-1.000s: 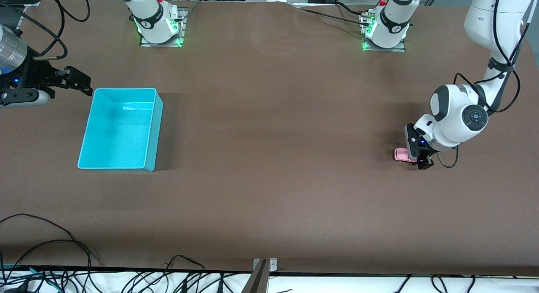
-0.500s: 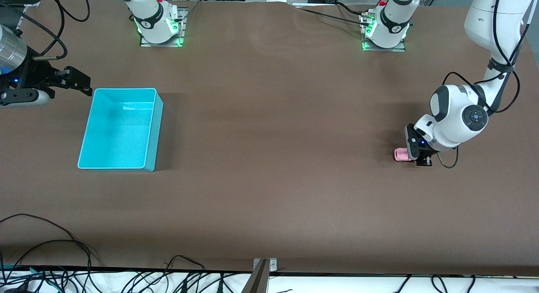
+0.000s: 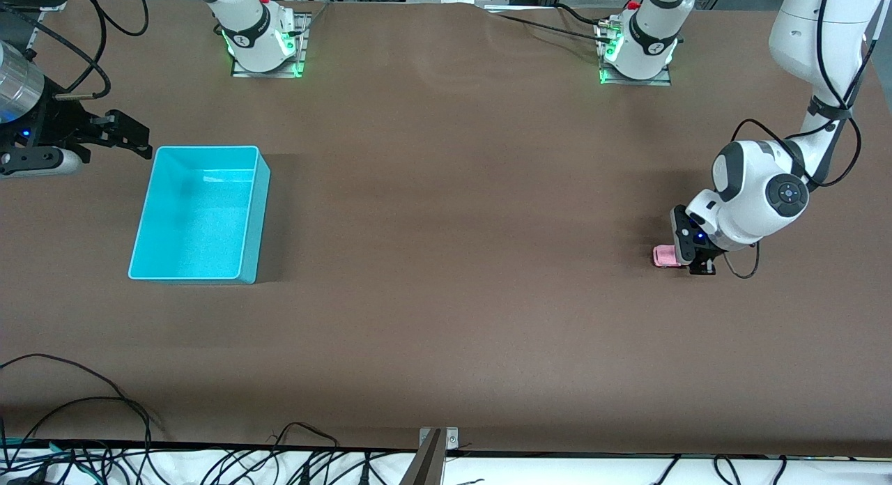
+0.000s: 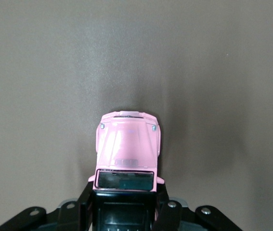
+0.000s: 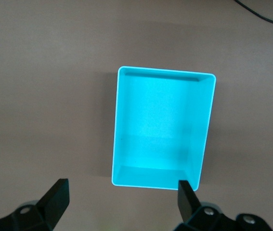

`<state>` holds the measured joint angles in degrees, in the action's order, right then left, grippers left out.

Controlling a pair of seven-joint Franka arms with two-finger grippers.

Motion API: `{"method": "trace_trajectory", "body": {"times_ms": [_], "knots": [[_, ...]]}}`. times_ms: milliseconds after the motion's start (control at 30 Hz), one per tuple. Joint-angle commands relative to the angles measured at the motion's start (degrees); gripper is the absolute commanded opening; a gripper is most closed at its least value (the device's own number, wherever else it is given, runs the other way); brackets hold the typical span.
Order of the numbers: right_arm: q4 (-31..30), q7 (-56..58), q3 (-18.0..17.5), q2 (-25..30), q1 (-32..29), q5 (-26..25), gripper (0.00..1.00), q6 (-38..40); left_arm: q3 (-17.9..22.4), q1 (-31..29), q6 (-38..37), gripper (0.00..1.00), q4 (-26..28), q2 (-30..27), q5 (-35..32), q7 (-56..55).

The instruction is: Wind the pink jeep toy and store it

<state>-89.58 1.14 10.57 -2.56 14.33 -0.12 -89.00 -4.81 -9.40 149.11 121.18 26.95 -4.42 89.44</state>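
Low on the bench (image 3: 446,262) at the left arm's end, the left end effector (image 3: 697,262) points straight down, fingers clamped on the black rear of the pink jeep toy (image 3: 665,256), which sits wheels-down. At ten o'clock from the turquoise bin (image 3: 143,224), the right end effector (image 3: 136,133) waits, fingers spread.

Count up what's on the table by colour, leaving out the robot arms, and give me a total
Pink: 1, the pink jeep toy, on the table toward the left arm's end, gripped at its black rear by the left tool.
Turquoise: 1, the turquoise bin, toward the right arm's end, with the open right tool over the table beside it.
Total: 2
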Motion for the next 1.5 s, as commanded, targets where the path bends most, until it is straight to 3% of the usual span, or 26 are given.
{"method": "trace_trajectory", "body": {"times_ms": [0, 1067, 1467], "knots": [[-0.8, 0.5, 0.0, 0.5, -0.2, -0.6, 1.0, -0.6, -0.1, -0.9, 0.2, 0.13, -0.8, 1.9, -1.1, 0.0], [-0.8, 0.4, 0.0, 0.5, -0.2, -0.6, 1.0, -0.6, 0.1, -16.7, -0.2, 0.12, -7.6, 8.2, -1.1, 18.7], [-0.8, 0.4, -0.1, 0.5, -0.2, -0.6, 1.0, -0.6, 0.1, -19.3, -0.2, 0.12, -8.5, 9.0, -1.3, 22.0]]}}
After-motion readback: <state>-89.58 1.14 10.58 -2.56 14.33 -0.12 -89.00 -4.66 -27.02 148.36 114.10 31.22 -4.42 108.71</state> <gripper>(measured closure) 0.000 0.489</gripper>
